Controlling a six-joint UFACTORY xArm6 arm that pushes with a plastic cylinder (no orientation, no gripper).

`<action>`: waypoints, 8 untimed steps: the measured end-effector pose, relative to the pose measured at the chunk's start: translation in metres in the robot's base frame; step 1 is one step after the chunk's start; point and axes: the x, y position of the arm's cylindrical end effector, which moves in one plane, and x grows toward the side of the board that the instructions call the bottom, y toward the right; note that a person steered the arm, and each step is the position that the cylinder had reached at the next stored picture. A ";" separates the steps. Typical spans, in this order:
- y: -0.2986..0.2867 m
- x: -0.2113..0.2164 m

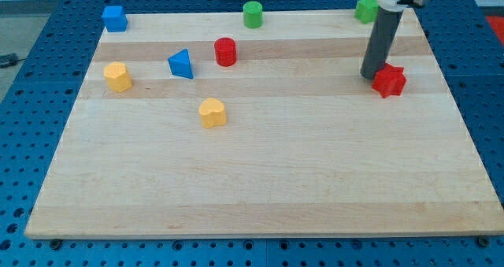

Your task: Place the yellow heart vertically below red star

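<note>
Yellow heart [212, 112] sits left of centre on our pale wooden board [260, 188], well apart from our tip [370, 76], a bare rod with no jaws, planted right against the red star [389, 80] at the view's right.

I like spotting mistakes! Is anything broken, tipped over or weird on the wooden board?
Nothing looks broken or spilled. All the blocks sit flat on the board. One thing stands out: my tip is right beside the red star, at its left edge, while the yellow heart I need to move sits far off toward the view's left.
</note>
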 end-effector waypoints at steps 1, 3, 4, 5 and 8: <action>0.006 0.004; -0.047 -0.003; -0.072 -0.019; -0.072 -0.020; -0.093 -0.020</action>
